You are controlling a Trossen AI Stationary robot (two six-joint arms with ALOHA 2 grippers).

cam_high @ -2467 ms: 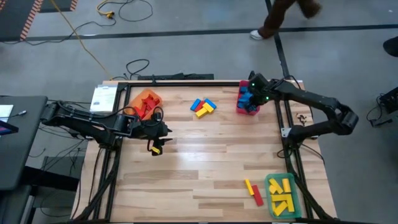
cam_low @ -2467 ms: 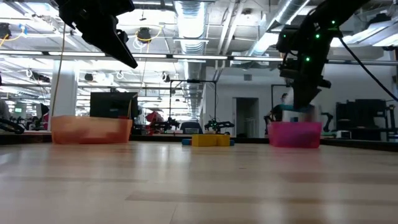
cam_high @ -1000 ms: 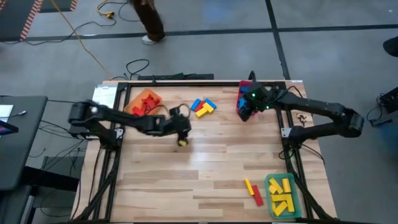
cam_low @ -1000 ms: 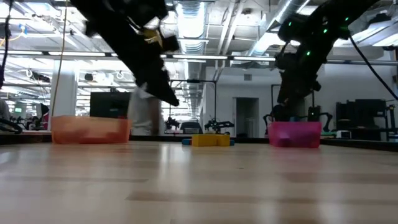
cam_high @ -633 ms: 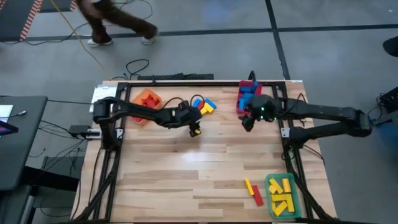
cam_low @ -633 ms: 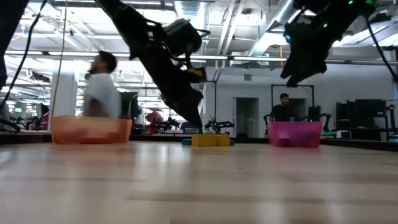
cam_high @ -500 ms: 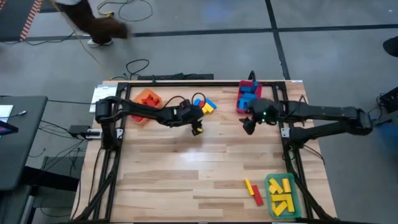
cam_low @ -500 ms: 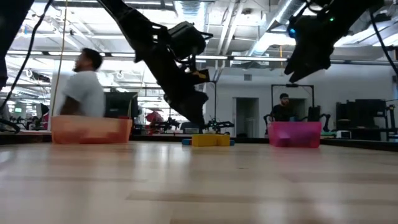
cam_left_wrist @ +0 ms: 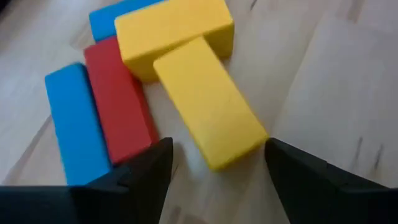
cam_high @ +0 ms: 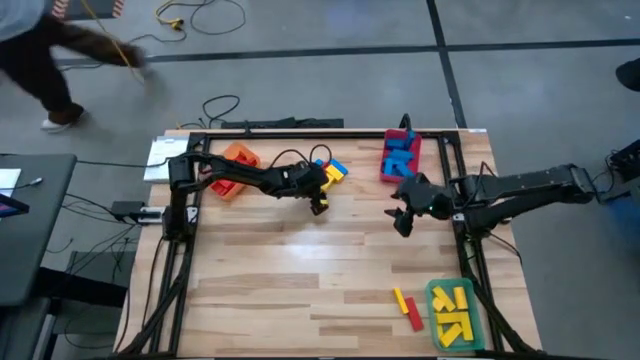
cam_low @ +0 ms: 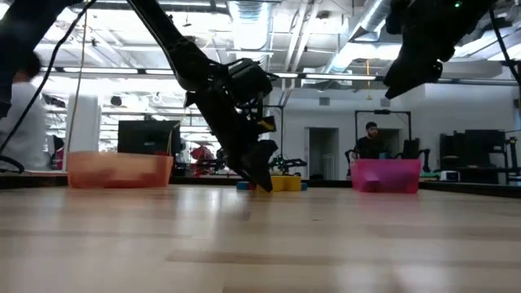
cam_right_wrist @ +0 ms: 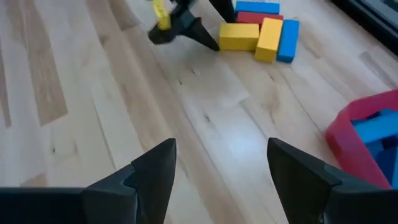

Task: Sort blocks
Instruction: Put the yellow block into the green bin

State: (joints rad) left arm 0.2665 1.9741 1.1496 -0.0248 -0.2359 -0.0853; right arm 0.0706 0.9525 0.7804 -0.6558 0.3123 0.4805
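With your left gripper spread wide and empty, straddling the near end of a yellow block in the small cluster of blocks at the far middle of the table, the risk is contact. That block lies against a second yellow one and just beside a red block, so a finger coming down off-centre could shove them or catch two at once. Your right gripper, also spread and empty, hangs to the right, near the red bin.
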